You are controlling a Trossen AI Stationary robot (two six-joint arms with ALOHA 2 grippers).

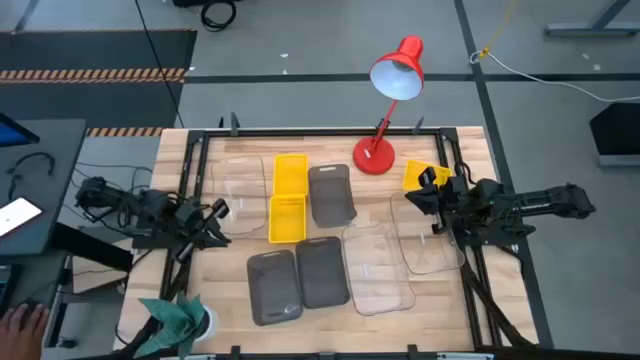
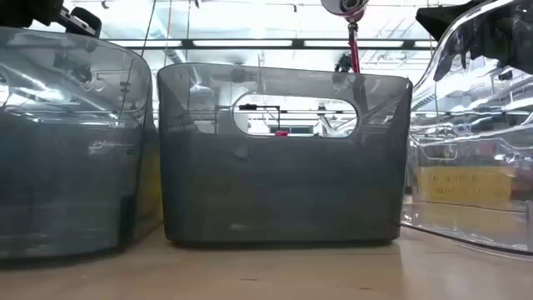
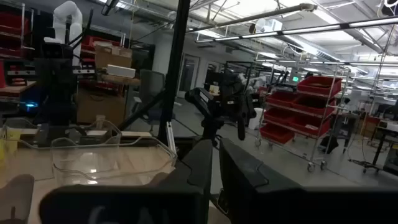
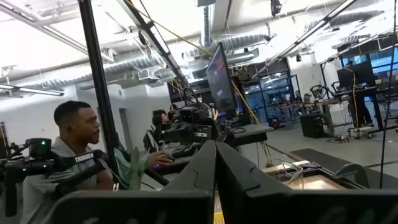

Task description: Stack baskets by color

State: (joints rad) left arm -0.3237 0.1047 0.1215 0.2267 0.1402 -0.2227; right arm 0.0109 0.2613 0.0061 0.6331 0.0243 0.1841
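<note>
Right now my table (image 1: 225, 300) carries clear baskets (image 1: 378, 268) toward my right side, three grey baskets (image 1: 322, 270) mid-table and two yellow baskets (image 1: 289, 198) behind them. My left gripper (image 1: 215, 222) and right gripper (image 1: 422, 195) hover empty, fingers pressed together

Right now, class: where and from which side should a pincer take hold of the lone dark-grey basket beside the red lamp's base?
Probably from straight above, closing over one long rim of the dark-grey basket. It lies flat, mouth up, so its thin upright wall fits between the fingers. The side facing the red lamp looks freer; yellow baskets crowd the other.
</note>
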